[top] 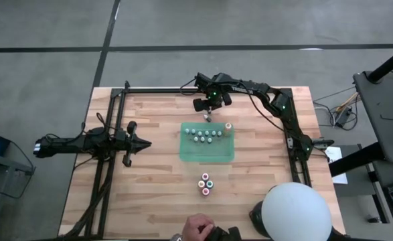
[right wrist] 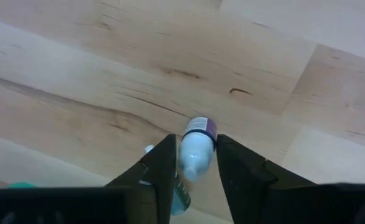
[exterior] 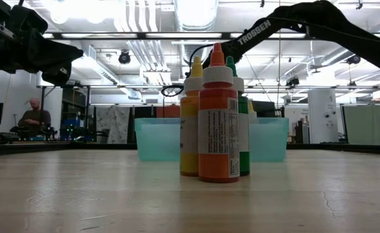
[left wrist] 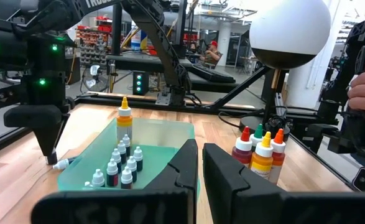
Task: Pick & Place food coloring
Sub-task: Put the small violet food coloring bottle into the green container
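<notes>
Food coloring bottles stand in two groups on the wooden table (top: 149,201): nearest the front edge, we see a cluster of four taller squeeze bottles (top: 205,183), the orange one (exterior: 218,116) foremost in the low view, with yellow and green behind it. Beyond them sits a shallow green tray (top: 207,152) holding a double row of tiny pale-capped bottles (top: 205,135), with a taller yellow-orange dropper bottle (top: 228,128) upright at the tray's far right corner. Just past the tray's far edge, the right gripper (right wrist: 193,163) points down at the bare wood, its fingers (right wrist: 160,163) closed on either side of one tiny bottle (right wrist: 197,147), which is white-capped with a purple-and-white label; we cannot tell whether it is lifted or resting on the table. The left gripper (top: 141,142) waits to the left of the tray, level above the table, its fingers (left wrist: 183,167) fully shut and nothing held. At the near edge, a person's hand (top: 197,227) shows beside a white dome (top: 296,213).
</notes>
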Controlling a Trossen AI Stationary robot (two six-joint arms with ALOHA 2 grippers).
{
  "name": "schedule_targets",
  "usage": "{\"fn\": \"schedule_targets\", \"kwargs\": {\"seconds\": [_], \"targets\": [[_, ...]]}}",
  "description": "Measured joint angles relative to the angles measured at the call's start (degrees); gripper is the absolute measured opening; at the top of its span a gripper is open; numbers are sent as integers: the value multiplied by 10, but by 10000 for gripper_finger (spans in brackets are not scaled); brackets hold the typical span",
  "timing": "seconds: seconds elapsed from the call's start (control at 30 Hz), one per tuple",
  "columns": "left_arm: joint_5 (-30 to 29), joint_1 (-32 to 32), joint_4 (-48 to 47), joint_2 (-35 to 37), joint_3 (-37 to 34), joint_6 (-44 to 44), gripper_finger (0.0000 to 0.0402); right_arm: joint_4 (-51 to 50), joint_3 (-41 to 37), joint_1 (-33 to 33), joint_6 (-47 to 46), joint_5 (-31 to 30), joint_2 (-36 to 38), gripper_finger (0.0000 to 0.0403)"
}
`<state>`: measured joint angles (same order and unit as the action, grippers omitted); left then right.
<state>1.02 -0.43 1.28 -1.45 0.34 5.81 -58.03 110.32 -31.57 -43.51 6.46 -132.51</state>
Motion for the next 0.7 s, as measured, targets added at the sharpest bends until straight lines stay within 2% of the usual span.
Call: {"fn": "schedule_targets", "kwargs": {"seconds": [0.27, 0.53, 0.7], "targets": [[0, 0, 0, 0, 0, 0, 0, 0, 0, -1, 2, -2, 0, 61], [0, 0, 0, 0, 0, 0, 0, 2, 0, -1, 16, -4, 5, 62], [0, 0, 0, 0, 0, 0, 0, 4, 15, -1, 68, -4, 28, 63]]}}
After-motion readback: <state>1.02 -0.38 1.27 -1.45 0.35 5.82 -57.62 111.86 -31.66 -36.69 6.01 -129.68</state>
